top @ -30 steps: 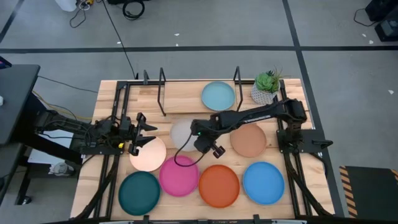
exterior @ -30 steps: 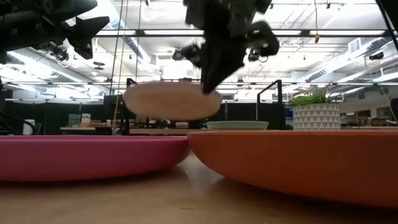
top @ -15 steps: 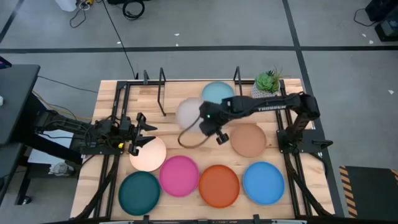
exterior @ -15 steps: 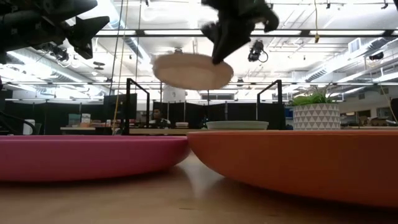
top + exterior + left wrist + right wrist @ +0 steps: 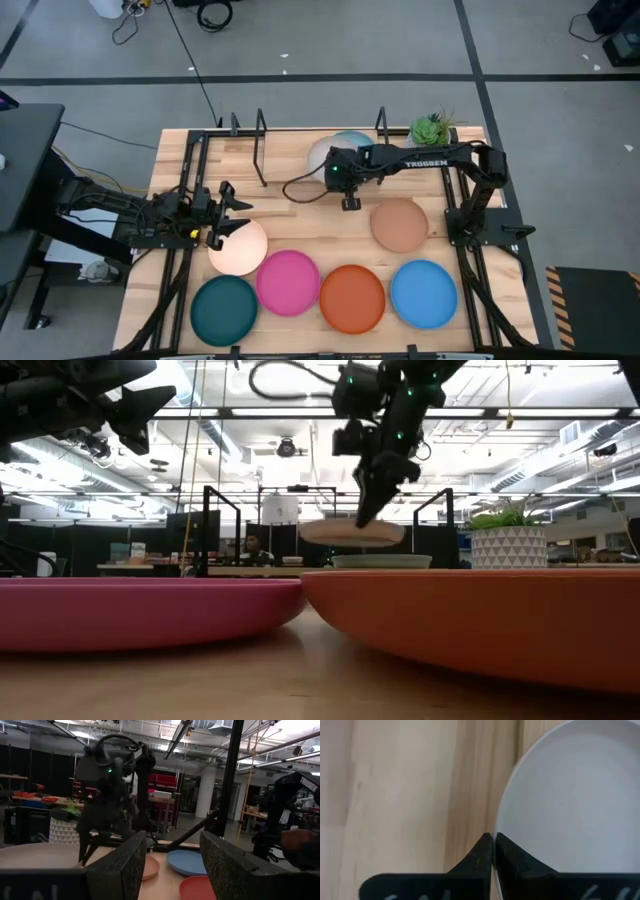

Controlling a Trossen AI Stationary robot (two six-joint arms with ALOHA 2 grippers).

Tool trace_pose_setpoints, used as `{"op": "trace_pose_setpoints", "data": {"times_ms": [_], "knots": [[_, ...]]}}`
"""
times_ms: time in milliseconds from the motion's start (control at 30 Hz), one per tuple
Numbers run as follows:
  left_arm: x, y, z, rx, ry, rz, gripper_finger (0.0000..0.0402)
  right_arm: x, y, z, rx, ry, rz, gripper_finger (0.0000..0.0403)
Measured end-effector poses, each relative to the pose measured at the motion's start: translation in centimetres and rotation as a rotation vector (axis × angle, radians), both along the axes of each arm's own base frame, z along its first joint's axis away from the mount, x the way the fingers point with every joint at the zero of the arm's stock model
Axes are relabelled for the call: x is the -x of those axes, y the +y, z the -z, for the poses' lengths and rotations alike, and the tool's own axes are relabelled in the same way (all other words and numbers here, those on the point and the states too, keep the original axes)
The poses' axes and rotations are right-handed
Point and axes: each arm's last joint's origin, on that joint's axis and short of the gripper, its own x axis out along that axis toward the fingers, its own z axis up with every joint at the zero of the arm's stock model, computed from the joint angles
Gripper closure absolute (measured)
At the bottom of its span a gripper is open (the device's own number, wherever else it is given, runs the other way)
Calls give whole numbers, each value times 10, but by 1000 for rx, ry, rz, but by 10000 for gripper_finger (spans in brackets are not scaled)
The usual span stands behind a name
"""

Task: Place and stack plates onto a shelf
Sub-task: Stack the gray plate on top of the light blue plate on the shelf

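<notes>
My right gripper [image 5: 346, 182] is shut on the grey plate [image 5: 322, 153] and holds it over the light blue plate [image 5: 362, 139], which lies flat on the shelf [image 5: 290, 150], a pale board between black hoops at the table's far edge. In the low view the grey plate [image 5: 352, 532] hovers just above the light blue one [image 5: 380, 561]. My left gripper [image 5: 236, 211] waits open above the far rim of the cream-peach plate [image 5: 238, 250], touching nothing. Tan [image 5: 400, 226], pink [image 5: 288, 283], orange [image 5: 352, 298], blue [image 5: 424, 293] and teal [image 5: 224, 310] plates lie flat on the table. My right gripper pinches the grey plate's rim [image 5: 500, 826] between its two fingertips, on the plate's near side. The fingers [image 5: 372, 500] come from above, pointing down. The plate hangs about level, lifted clear, a small gap above the light blue plate.
A potted plant [image 5: 430, 140] in a white pot stands at the shelf's right end, close to my right arm. Black hoops [image 5: 262, 145] rise from the shelf on either side of the plates. The shelf's left half is bare wood. A cable [image 5: 300, 185] loops beside my right wrist.
My right gripper has carried the grey plate from the table's middle toward the far edge, first rising, then coming down over the light blue plate on the shelf. The plate has stayed about level in the shut fingers.
</notes>
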Motion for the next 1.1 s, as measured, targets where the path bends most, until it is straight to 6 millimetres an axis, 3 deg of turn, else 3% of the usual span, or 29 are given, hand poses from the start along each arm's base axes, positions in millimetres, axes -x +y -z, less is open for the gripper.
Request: {"op": "trace_pose_setpoints", "data": {"times_ms": [467,1100], "knots": [[-1,0,2,-4,26,0,209,15,-43,22,-8,-40,194,386],[-1,0,3,-5,30,0,209,23,-46,31,-33,-9,242,384]]}}
